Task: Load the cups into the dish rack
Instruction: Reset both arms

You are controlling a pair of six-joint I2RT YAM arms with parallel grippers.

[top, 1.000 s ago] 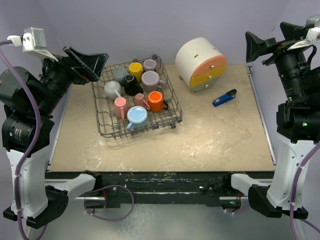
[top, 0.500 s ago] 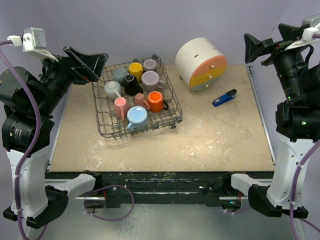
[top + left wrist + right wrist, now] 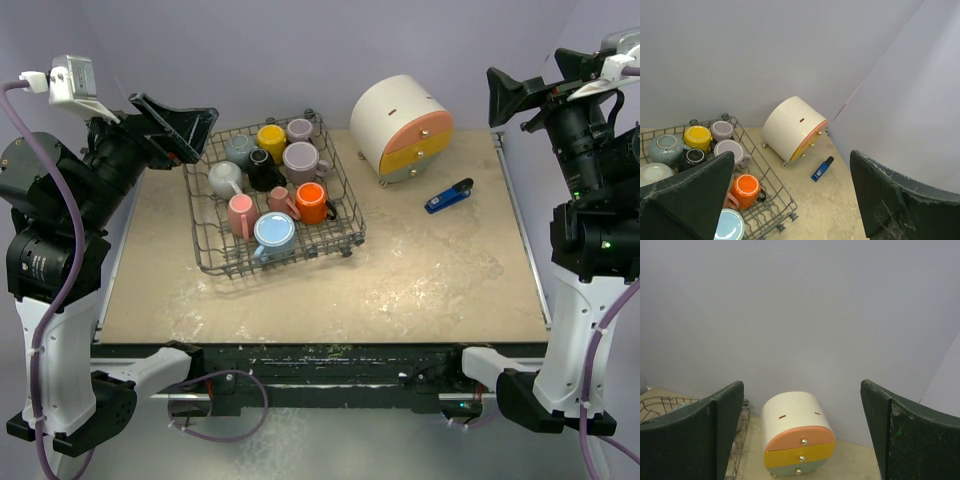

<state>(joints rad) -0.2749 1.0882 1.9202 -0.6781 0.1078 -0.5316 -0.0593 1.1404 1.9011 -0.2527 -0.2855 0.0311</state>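
Observation:
The grey wire dish rack (image 3: pixel 343 203) sits at the table's far left and holds several cups: yellow (image 3: pixel 271 139), mauve (image 3: pixel 301 159), black (image 3: pixel 262 170), grey (image 3: pixel 224 179), pink (image 3: pixel 240 214), orange (image 3: pixel 311 202) and light blue (image 3: pixel 273 233). The rack (image 3: pixel 771 181) and the orange cup (image 3: pixel 745 189) also show in the left wrist view. My left gripper (image 3: pixel 178 128) is open and empty, raised above the rack's left side. My right gripper (image 3: pixel 520 97) is open and empty, raised high over the table's right edge.
A big white cylinder with orange and yellow drawer fronts (image 3: pixel 402 127) stands at the back, right of the rack; it also shows in the right wrist view (image 3: pixel 798 433). A small blue object (image 3: pixel 448 196) lies on the table right of it.
The right gripper has barely moved. The left arm and the cups have not visibly moved.

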